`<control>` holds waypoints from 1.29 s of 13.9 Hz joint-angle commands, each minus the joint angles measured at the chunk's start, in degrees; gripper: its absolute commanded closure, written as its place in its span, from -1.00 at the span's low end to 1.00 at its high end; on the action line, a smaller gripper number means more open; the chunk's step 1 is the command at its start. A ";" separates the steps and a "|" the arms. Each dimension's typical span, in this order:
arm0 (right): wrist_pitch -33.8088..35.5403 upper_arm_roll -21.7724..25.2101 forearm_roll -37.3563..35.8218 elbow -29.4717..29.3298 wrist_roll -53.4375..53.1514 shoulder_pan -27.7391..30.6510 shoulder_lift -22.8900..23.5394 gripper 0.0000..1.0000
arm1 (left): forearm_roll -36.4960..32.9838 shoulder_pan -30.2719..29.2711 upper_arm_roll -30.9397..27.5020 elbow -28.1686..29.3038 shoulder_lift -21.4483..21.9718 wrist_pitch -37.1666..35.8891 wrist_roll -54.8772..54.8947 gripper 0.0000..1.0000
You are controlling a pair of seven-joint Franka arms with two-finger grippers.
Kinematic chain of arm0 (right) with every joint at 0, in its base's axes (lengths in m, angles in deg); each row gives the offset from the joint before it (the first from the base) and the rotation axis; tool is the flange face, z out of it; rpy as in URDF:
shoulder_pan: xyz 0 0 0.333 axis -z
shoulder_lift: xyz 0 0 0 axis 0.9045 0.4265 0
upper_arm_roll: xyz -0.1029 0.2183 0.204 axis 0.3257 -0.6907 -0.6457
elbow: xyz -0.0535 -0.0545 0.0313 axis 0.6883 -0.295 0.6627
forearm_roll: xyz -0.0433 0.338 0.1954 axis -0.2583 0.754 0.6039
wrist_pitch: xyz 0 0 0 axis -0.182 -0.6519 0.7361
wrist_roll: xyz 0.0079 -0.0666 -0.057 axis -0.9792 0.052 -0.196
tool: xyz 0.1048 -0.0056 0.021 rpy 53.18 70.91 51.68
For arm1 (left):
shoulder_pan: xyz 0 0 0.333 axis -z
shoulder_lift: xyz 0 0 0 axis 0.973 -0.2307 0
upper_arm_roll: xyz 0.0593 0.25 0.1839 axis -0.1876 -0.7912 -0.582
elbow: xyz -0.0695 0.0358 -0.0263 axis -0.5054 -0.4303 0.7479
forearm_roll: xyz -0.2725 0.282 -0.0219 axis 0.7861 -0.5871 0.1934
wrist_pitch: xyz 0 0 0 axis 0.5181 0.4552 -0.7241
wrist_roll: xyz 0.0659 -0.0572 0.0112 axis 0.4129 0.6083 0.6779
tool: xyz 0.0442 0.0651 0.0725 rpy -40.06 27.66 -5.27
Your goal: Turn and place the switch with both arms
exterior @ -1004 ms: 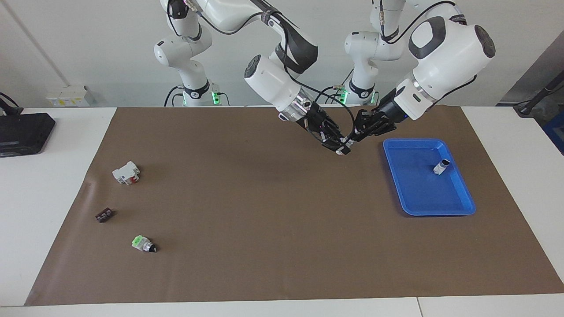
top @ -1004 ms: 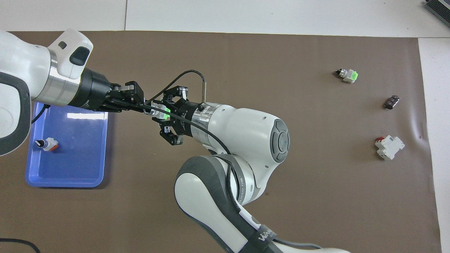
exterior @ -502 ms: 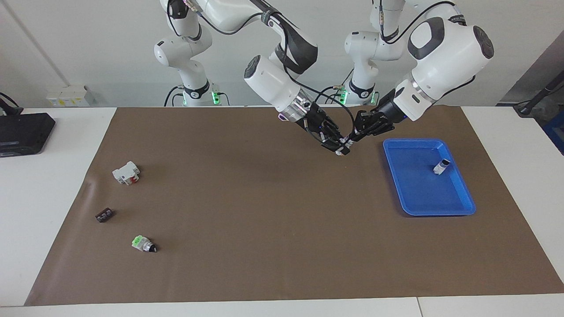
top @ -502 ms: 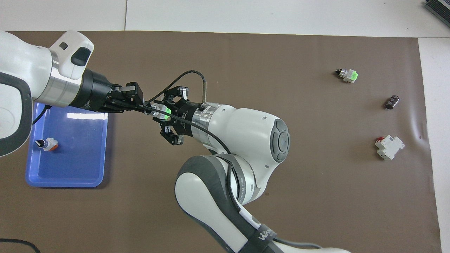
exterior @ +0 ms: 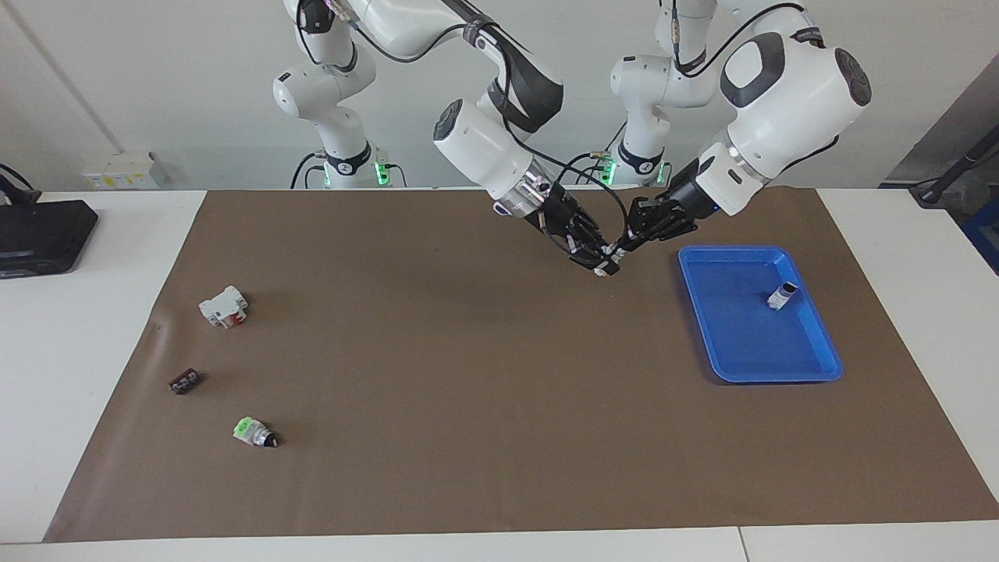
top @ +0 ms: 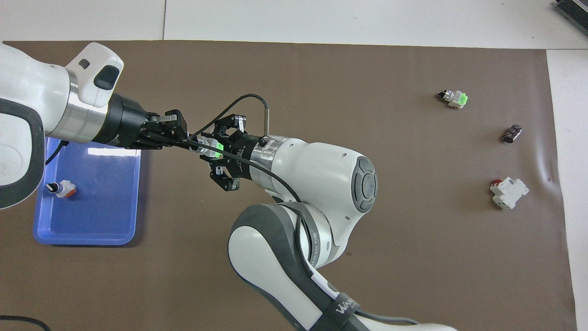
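The switch (exterior: 608, 258) hangs in the air over the brown mat, beside the blue tray's corner that lies nearest the robots. In the overhead view the switch (top: 210, 145) shows a white-grey body with its bright green end toward the right gripper. My right gripper (exterior: 602, 264) (top: 217, 150) is shut on that green end. My left gripper (exterior: 623, 247) (top: 189, 142) comes in from the tray's side, and its fingertips are shut on the switch's other end. The knob tip is hidden between its fingers.
A blue tray (exterior: 812, 368) holds a small white part with an orange end (exterior: 781, 297). Toward the right arm's end of the mat lie a white block with red (exterior: 223, 306), a dark small part (exterior: 184, 382) and a stubby green-ended switch (exterior: 254, 432).
My left gripper's fingers have closed on the free end of the switch. Both hands have shifted only slightly and stay joined at the switch.
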 commanded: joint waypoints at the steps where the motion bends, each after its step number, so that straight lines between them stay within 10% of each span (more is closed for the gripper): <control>1: -0.61 -0.14 1.10 -0.15 0.06 0.14 -0.73 1.00 | 0.02 0.90 -0.87 5.25 2.59 2.43 -0.92 1.00; 18: -0.61 -0.14 1.01 -0.15 -0.03 0.14 -0.73 1.00 | -1.55 0.28 -1.48 5.79 2.94 3.58 -49.14 1.00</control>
